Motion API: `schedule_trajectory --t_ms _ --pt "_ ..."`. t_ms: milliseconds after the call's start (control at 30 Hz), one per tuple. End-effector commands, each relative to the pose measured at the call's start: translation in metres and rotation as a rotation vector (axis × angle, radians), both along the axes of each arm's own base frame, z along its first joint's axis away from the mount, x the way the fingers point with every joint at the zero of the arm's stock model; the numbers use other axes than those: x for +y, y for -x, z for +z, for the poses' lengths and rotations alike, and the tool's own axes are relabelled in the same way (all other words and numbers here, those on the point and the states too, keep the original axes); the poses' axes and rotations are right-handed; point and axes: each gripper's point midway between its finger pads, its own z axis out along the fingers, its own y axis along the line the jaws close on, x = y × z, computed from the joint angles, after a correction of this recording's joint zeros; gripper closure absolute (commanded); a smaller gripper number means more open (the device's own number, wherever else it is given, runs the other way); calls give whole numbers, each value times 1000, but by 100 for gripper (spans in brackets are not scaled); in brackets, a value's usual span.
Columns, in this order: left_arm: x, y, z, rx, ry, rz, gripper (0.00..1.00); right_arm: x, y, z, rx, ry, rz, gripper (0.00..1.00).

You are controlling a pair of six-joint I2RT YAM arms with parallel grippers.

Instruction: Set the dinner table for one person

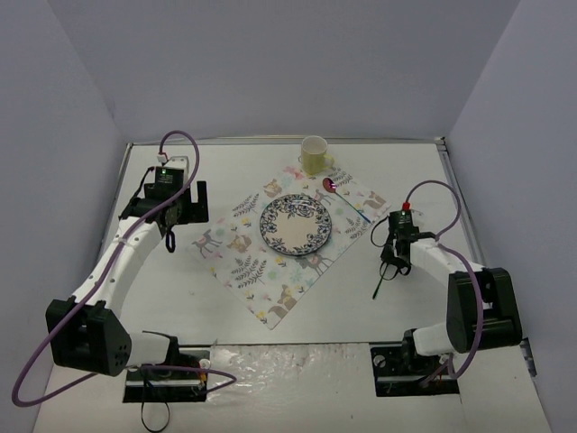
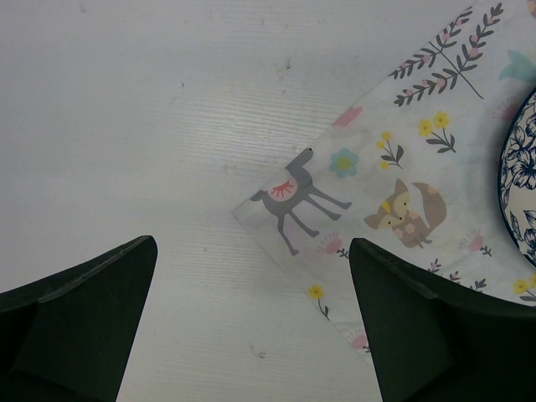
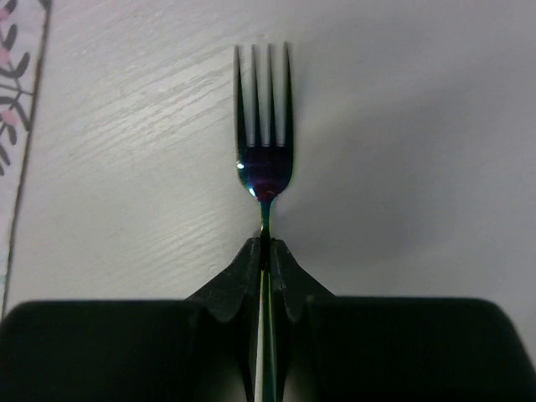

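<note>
I have the right tool [image 3: 265, 247] pressed together on a fork [image 3: 265, 159] with a dark, rainbow-tinted finish. Its fingers pinch the neck just behind the tines, and the four tines point out ahead of the tips. From the right wrist view I cannot tell whether the fork touches the white worktop [image 1: 207, 316] or sits just above it. A sliver of the patterned placemat [image 1: 243, 262] shows at the left edge of that view.

From above, the worktop fills the floor of the enclosure and the placemat lies on it near the middle, turned like a diamond. A blue floral plate [image 1: 296, 224] rests on the placemat. A spoon [image 1: 329, 186] with a pinkish bowl lies along the mat's far-right edge, and a pale yellow cup [image 1: 314, 155] stands at the mat's far corner. The right tool and its fork are over bare worktop, just off the mat's right corner.

The left tool [image 2: 253, 247] is spread wide and grips nothing. Its wrist camera looks down on the mat's left corner with a grey deer and a fox printed on it. The plate's rim is just in view at the right.
</note>
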Motion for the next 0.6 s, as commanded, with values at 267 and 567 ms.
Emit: schedule_trajectory --t_ms 267,567 --pt "2 -6 39 -124 19 17 3 123 -60 108 -232 66 386 100" --pt "18 11 50 -175 -14 69 3 297 -61 127 -266 77 826 100"
